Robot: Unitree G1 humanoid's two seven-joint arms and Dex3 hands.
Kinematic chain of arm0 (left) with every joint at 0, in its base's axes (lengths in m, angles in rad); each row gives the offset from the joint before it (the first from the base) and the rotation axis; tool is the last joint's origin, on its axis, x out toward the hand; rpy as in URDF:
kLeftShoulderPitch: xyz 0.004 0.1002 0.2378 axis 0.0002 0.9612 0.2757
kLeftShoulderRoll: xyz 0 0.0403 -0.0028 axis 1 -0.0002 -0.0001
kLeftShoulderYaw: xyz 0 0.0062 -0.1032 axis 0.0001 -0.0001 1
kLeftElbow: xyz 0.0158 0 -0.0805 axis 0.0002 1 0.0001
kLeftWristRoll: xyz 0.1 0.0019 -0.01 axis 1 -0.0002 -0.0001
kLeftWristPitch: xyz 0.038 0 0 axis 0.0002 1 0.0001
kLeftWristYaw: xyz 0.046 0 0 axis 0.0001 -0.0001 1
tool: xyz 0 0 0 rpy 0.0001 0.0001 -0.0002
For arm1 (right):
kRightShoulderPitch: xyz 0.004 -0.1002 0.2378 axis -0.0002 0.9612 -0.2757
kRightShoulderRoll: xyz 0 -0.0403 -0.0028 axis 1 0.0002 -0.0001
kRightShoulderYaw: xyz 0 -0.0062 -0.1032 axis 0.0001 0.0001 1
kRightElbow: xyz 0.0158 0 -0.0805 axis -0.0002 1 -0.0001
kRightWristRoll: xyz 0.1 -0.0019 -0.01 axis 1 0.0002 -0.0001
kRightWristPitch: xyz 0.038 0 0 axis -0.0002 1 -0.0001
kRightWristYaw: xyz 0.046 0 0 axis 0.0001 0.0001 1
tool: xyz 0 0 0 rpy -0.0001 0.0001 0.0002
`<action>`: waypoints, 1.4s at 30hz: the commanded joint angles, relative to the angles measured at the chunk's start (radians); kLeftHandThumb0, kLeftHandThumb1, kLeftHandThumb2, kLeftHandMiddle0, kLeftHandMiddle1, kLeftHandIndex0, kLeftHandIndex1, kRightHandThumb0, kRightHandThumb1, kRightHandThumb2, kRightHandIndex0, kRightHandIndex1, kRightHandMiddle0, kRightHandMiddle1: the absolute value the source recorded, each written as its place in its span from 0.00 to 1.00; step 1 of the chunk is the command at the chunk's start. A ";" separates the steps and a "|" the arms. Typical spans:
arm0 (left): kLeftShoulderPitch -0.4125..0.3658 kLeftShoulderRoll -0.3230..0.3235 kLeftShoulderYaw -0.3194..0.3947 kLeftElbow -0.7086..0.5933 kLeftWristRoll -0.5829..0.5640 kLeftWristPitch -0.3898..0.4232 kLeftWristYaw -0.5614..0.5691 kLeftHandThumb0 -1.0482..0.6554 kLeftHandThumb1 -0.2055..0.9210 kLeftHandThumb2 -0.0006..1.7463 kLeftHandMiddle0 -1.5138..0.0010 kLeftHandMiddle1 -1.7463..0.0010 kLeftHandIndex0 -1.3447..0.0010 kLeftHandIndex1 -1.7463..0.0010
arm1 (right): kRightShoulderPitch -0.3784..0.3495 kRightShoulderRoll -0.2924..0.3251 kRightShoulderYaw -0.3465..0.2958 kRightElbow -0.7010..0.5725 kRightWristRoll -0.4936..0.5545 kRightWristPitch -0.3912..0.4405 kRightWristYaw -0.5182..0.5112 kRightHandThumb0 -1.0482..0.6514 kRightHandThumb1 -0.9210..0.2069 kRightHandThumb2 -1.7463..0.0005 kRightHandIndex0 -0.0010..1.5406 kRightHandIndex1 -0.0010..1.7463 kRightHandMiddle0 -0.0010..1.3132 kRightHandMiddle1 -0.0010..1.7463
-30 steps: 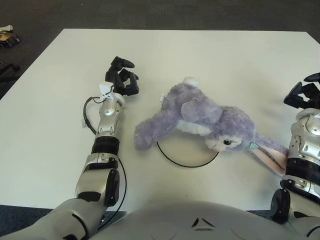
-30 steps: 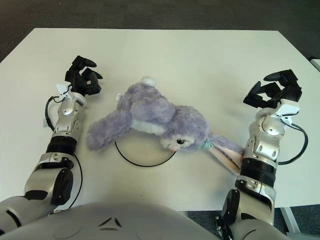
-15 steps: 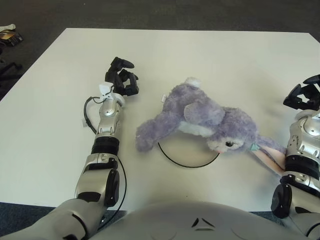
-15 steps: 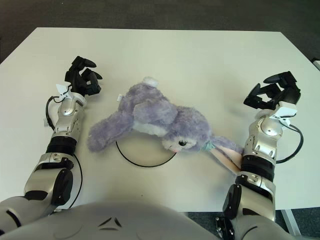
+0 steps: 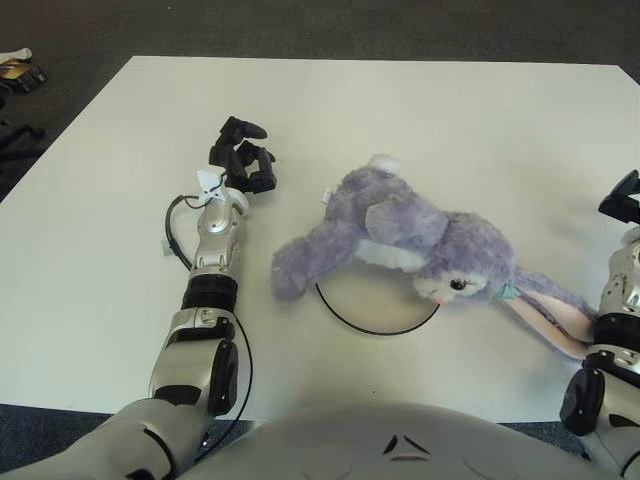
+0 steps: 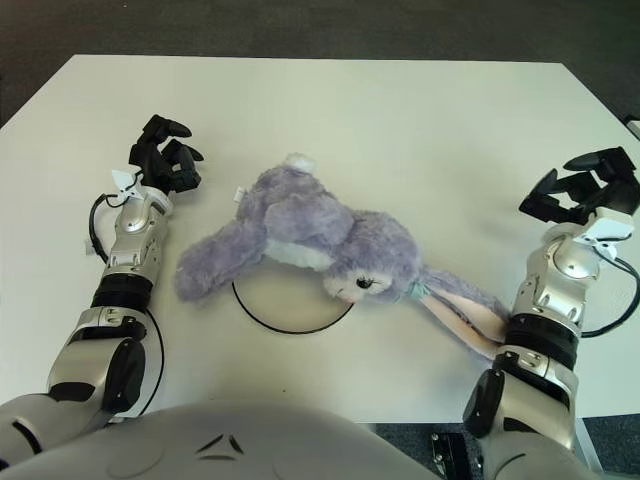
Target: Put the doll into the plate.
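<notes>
the doll point(image 6: 320, 240), a purple plush rabbit, lies sprawled across the plate point(image 6: 285, 322), a flat white disc with a thin dark rim near the front edge of the table point(image 6: 400, 110); its body covers the back of the plate, while its head and long pink-lined ears trail off toward the front right corner and one leg hangs over the plate's left rim. the main risk is that the job gets counted as done with much of the toy outside the rim, and a soft, floppy toy like this could also slump or roll off if nudged. the ears reach close to the right forearm, so any sweep of that arm could snag them and drag the doll off the plate. the right hand point(image 6: 585, 190) is by the right edge of the table, fingers loosely curled and gripping nothing. the left hand point(image 6: 163, 158) is toward the left side, just left of the doll's leg, fingers curled and empty. the table is plain white and matte; beyond it is dark grey carpet, with some small clutter point(image 5: 15, 70) on the floor at far left.
</notes>
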 commanded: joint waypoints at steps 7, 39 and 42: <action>0.011 0.005 0.002 0.004 0.001 -0.006 -0.004 0.61 0.42 0.80 0.64 0.00 0.61 0.00 | 0.061 -0.031 -0.040 0.004 0.002 0.001 -0.019 0.61 0.89 0.00 0.56 1.00 0.58 0.96; 0.007 0.005 0.005 0.012 -0.006 -0.003 -0.008 0.61 0.41 0.80 0.64 0.00 0.61 0.00 | 0.132 -0.067 -0.137 0.061 0.164 0.160 0.117 0.61 0.88 0.00 0.54 1.00 0.57 1.00; 0.007 0.005 0.005 0.012 -0.008 -0.003 -0.011 0.61 0.41 0.80 0.64 0.00 0.61 0.00 | 0.121 -0.078 -0.140 0.109 0.172 0.151 0.125 0.61 0.88 0.00 0.54 0.99 0.57 1.00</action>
